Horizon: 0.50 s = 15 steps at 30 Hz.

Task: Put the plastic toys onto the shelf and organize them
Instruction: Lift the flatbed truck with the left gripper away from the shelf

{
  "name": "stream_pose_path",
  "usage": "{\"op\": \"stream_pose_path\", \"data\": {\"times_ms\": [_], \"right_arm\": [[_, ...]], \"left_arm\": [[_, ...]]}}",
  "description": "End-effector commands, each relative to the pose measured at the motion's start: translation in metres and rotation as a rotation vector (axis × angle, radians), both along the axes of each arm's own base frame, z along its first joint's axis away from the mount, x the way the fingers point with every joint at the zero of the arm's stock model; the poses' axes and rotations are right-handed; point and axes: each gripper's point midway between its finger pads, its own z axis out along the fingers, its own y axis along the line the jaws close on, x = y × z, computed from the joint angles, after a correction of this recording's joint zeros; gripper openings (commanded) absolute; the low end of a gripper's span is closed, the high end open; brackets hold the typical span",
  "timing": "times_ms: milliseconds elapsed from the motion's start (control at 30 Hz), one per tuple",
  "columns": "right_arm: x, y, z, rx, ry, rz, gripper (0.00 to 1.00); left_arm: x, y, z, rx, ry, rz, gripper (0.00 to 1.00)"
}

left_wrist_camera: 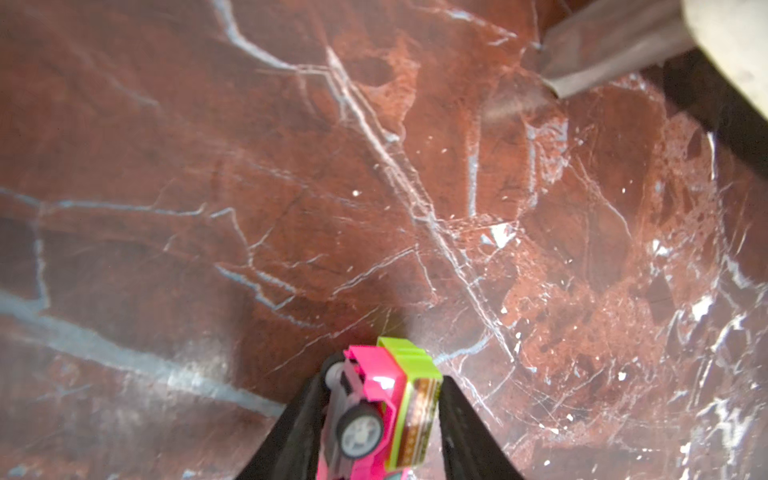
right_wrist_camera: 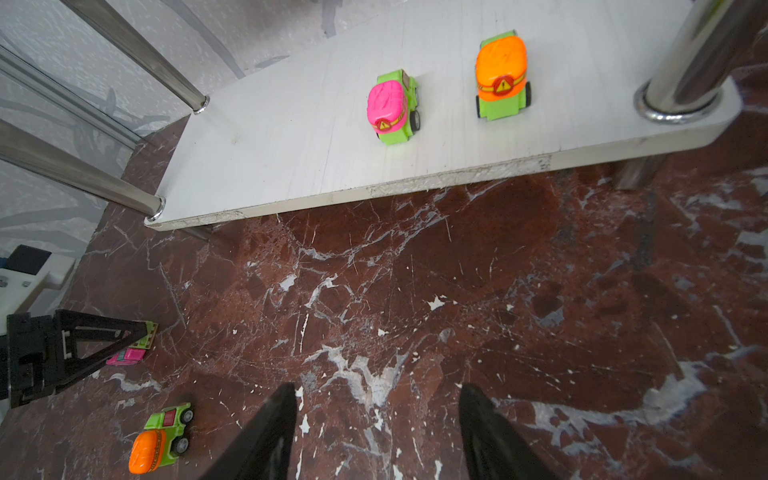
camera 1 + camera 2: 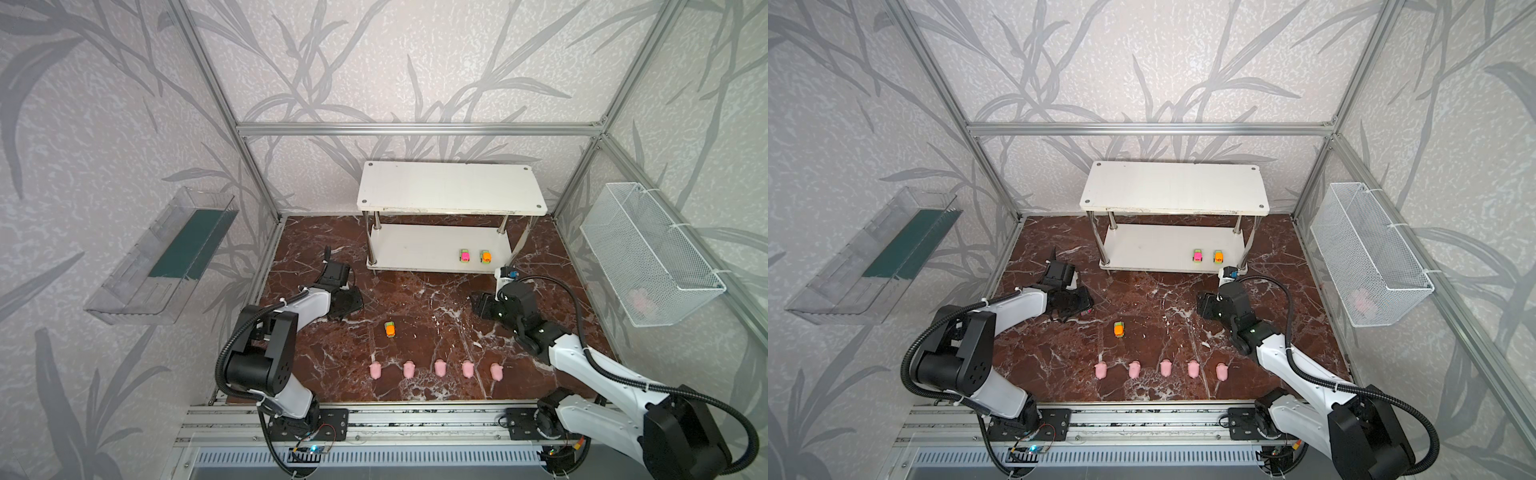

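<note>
Leaf-patterned walls enclose a red-brown marble tabletop [image 3: 415, 299] in both top views. At upper centre stands the shelf [image 3: 451, 187], its upper tier bare.

At centre left, the left gripper [image 1: 382, 376] is low over the marble, jaws partly closed around a pink car [image 1: 374, 401] that lies tipped on its side between them. Both fingers sit right against it, but I cannot tell whether they already pinch it. At centre right, the right gripper [image 2: 377, 386] hangs just before the shelf's front edge, jaws wide apart and holding nothing.

Five pigs [image 3: 440, 368] stand in a row at lower centre, none of them on the shelf. A shelved pink car [image 3: 464, 255] and a shelved orange car [image 3: 485, 256] sit side by side, not touching, at the right end of the lower tier. A loose orange car [image 3: 390, 329] waits on the marble just above the pig row.

By my reckoning two of the nine toys are placed. Two cars and all the pigs are left.
</note>
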Motion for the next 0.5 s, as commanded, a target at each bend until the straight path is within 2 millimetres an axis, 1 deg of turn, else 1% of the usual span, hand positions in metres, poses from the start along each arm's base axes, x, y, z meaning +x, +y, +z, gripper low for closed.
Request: {"op": "stream_pose_path", "data": {"times_ms": [0, 100, 167, 233, 300, 367, 467], "right_arm": [[0.002, 0.001, 0.001, 0.002, 0.008, 0.005, 0.63], [0.002, 0.002, 0.002, 0.001, 0.008, 0.006, 0.63], [0.002, 0.002, 0.002, 0.0, 0.012, 0.008, 0.63], [0.003, 0.003, 0.004, 0.003, 0.009, 0.01, 0.63], [0.003, 0.004, 0.005, 0.007, 0.009, 0.018, 0.63], [0.002, 0.008, 0.008, 0.013, 0.009, 0.037, 0.63], [0.0, 0.015, 0.014, 0.029, 0.014, 0.079, 0.63]], "left_arm": [[-0.014, -0.001, -0.017, 0.007, 0.067, -0.01, 0.45], [-0.014, -0.004, -0.018, -0.001, 0.071, -0.017, 0.39], [-0.012, -0.007, -0.015, -0.023, 0.061, -0.025, 0.33], [-0.011, -0.011, -0.01, -0.045, 0.051, -0.029, 0.31], [-0.012, -0.016, -0.002, -0.076, 0.034, -0.031, 0.31], [-0.012, -0.022, 0.01, -0.125, 0.006, -0.035, 0.31], [-0.014, -0.033, 0.034, -0.174, -0.042, -0.063, 0.31]]}}
